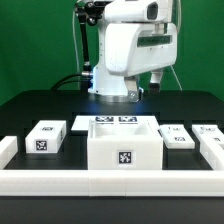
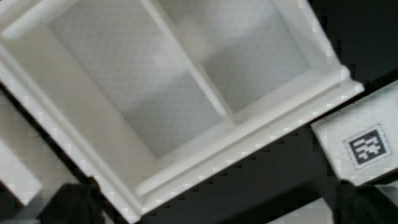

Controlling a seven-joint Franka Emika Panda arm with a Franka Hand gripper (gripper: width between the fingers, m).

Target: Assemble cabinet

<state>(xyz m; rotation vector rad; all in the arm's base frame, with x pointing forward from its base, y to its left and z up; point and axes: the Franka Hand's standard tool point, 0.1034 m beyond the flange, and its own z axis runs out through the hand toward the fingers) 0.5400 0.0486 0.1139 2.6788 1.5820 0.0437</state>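
Observation:
The cabinet (image 1: 125, 148) is a large white box with a tag on its front face. It stands at the middle front of the black table. The wrist view looks down into it (image 2: 169, 85) and shows two inner compartments split by a white divider. My gripper (image 2: 205, 207) hangs above the cabinet's corner. Its dark fingertips (image 2: 63, 205) show at the two lower corners of that view, wide apart with nothing between them. In the exterior view the white arm (image 1: 125, 50) rises behind the cabinet and I can make out the fingers.
The marker board (image 1: 113, 122) lies flat just behind the cabinet. A small white tagged block (image 1: 45, 138) sits at the exterior view's left, and two more (image 1: 178, 137) (image 1: 212, 135) at its right. A white rail (image 1: 110, 181) borders the table's front. A tagged white piece (image 2: 365, 145) shows beside the cabinet.

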